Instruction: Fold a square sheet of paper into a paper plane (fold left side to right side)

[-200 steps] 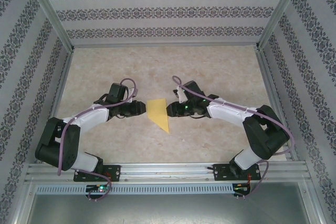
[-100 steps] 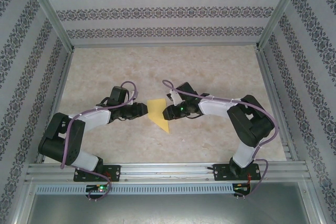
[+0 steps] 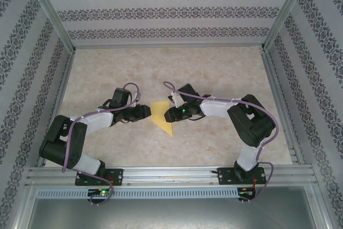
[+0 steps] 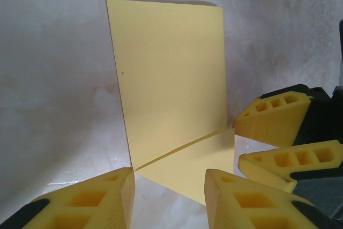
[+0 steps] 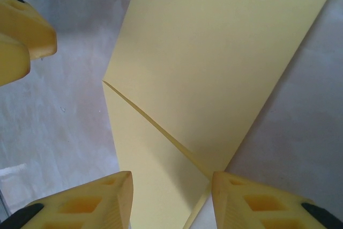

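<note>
The square sheet of paper (image 3: 162, 115) sits around the middle of the table (image 3: 225, 68), slightly toward the near edge. It's a pointed wedge with one flap creased over, so I'd guess we're lining up the left-over-right fold. The left gripper (image 3: 146, 112) and right gripper (image 3: 169, 114) flank it, jaws spread on both, gripping nothing. The next move probably needs the left one to catch its edge cleanly. Can't tell if either actually touches the paper, and it runs off frame in the right wrist view.

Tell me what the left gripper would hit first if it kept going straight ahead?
Probably the yellow paper, lying right before the open left gripper; depth is unclear, so it might slide over it toward the right gripper beyond.
</note>
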You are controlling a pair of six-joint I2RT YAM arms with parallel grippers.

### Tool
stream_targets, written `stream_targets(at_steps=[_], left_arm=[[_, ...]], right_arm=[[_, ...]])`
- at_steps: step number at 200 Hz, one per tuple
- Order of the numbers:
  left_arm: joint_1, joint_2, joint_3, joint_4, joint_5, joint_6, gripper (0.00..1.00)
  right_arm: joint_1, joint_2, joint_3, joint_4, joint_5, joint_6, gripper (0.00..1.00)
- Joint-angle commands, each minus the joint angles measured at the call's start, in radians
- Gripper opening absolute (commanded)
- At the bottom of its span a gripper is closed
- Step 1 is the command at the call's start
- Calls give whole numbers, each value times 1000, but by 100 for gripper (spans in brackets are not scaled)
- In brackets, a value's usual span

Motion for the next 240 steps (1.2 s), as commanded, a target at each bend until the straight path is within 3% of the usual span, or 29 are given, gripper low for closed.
stream_targets(at_steps=[1,43,91,130,179,240], left_arm=[[-5,11,3,12,4,1,39],[-5,7,5,8,2,4,38],[-5,16,3,13,2,3,39],[-6,33,6,65,20,-29,41],[-4,32,43,65,16,-31,48],[-6,122,81,124,62,-70,49]], right_arm=[[12,19,24,13,-26,-7,43],[11,28,28,12,-39,-6,39],[12,3,23,7,-42,-3,28],[7,-44,4,-3,-33,1,0],[-16,-123,-44,36,-62,29,0],[-23,-159,-68,66,-83,48,0]])
